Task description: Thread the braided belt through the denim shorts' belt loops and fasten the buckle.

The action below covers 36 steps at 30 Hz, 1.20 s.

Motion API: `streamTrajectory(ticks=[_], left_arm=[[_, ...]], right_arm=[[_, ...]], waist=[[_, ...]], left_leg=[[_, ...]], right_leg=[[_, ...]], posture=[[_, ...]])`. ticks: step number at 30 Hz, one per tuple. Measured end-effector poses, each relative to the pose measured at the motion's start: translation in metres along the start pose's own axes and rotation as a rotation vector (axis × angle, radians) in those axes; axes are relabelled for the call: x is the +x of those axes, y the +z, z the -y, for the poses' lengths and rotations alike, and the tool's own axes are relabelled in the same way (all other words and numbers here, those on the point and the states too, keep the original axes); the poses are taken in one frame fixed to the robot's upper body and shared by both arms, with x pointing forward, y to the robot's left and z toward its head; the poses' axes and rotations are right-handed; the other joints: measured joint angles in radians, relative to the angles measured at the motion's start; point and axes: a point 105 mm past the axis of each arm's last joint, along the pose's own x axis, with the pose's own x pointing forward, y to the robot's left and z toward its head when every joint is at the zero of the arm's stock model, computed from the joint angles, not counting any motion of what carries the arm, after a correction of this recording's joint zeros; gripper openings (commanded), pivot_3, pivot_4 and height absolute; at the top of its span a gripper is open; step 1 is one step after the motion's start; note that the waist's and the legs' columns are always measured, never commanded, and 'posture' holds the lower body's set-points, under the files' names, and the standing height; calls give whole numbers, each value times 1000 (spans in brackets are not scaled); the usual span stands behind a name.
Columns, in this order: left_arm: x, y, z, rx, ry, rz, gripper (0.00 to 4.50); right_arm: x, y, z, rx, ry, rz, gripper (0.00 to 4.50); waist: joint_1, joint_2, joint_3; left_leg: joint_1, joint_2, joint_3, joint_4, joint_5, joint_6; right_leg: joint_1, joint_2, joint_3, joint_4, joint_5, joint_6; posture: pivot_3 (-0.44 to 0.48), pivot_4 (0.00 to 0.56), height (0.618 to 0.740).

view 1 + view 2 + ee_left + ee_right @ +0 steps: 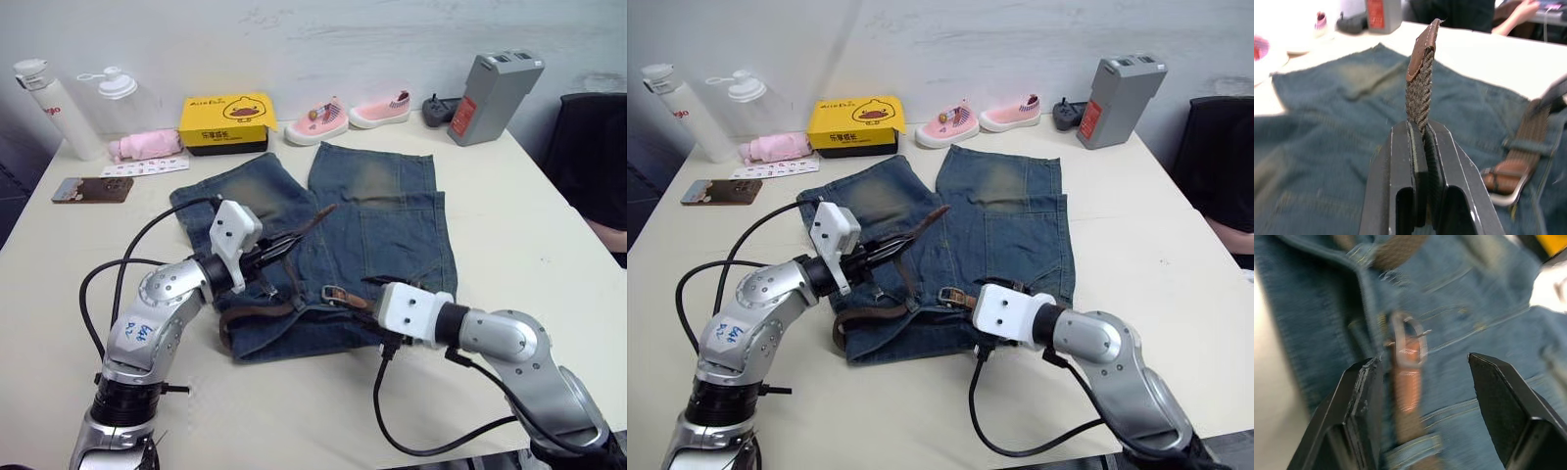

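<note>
Denim shorts are laid flat on the white table, waistband toward the robot. Braided belt is run along the waistband, its free end lifted over the cloth by the left gripper. Buckle is seen resting on the waistband, just beside the right gripper.

Left wrist view — fingers are clenched on the belt, the leather tip standing upright above them.

Right wrist view — fingers are spread wide apart, the buckle lying between them, ungrasped, with a belt loop crossing the strap nearer the camera.
</note>
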Motion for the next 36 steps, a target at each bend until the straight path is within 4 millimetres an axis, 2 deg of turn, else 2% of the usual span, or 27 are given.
streamTrajectory(ticks=[4, 9, 10, 11, 14, 15, 16, 22, 25, 27, 30, 36], left_arm=[[1, 1, 0, -13, -4, -3, 0], [0, 1, 0, -18, -6, -7, 0], [-1, 1, -1, -15, -3, -10, 0], [-2, 1, -2, -9, 1, -14, 0], [-7, -2, -3, -2, 1, -31, 0], [-8, -4, -2, -2, -4, -37, 0], [-9, -5, 1, 4, -18, -48, 0], [-12, -18, 12, 11, -85, -101, 0], [-15, -18, 19, 38, -132, -120, 0], [-24, -24, 33, 54, -225, -167, 0], [-31, -33, 41, 34, -276, -218, 0], [-33, -52, 33, -57, -201, -297, 0]], right_arm=[[10, -9, -13, 56, 10, -18, 3074], [18, -26, -8, 91, -47, -76, 3074], [18, -30, -7, 94, -58, -89, 2574], [19, -32, -7, 100, -63, -94, 2440], [21, -31, -6, 113, -74, -86, 1030], [21, -30, -5, 114, -75, -83, 427], [22, -29, -3, 128, -83, -75, 114], [27, -26, 1, 255, -94, -76, 33], [26, -25, 5, 333, -104, -87, 33], [27, -25, 6, 416, -114, -103, 33], [27, -25, 10, 477, -127, -115, 33], [27, -21, 15, 517, -149, -122, 33]], waist=[[2, 0, 0], [3, -1, 0], [3, -1, 0], [2, -1, 0], [2, -1, 0], [2, -1, 0], [1, -1, 0], [1, 0, 0], [-1, 0, 0], [-1, 1, -1], [-1, 2, 0], [0, 2, 0]], left_leg=[[0, 0, 0, 0, 0, 0], [0, 0, 0, 0, 0, 0], [-1, 0, 0, 0, 0, 0], [-1, 0, 0, 0, 0, 0], [0, 0, 0, 0, 0, 0], [0, 0, 0, 0, 0, -1], [0, 0, 0, 0, 0, -1], [0, 0, -1, 0, 0, -1], [0, 1, -2, -1, 0, -1], [0, 1, -2, -1, -1, -1], [0, 0, -3, -2, -1, -2], [0, 0, -4, -2, -2, -2]], right_leg=[[-1, 0, 0, 0, 0, 0], [-1, 0, 0, -1, 0, 0], [-1, 0, 0, -1, 0, 0], [-1, 0, 0, -1, 0, 0], [-1, 0, 0, -1, 0, 0], [-1, 0, 0, 0, 0, 0], [-1, 1, 0, 0, 0, 0], [-1, 1, 0, 0, 0, 0], [-2, 0, 1, 0, 0, 0], [-2, 0, 2, 0, 0, 0], [-2, 0, 2, 0, 0, 0], [-3, 0, 2, 0, 0, 0]], posture=[[0, 150, 712], [0, 150, 712], [0, 150, 712], [0, 150, 712], [0, 150, 712], [0, 150, 712], [0, 150, 712], [0, 150, 712], [0, 150, 712], [0, 150, 712], [0, 150, 712], [0, 150, 712]])
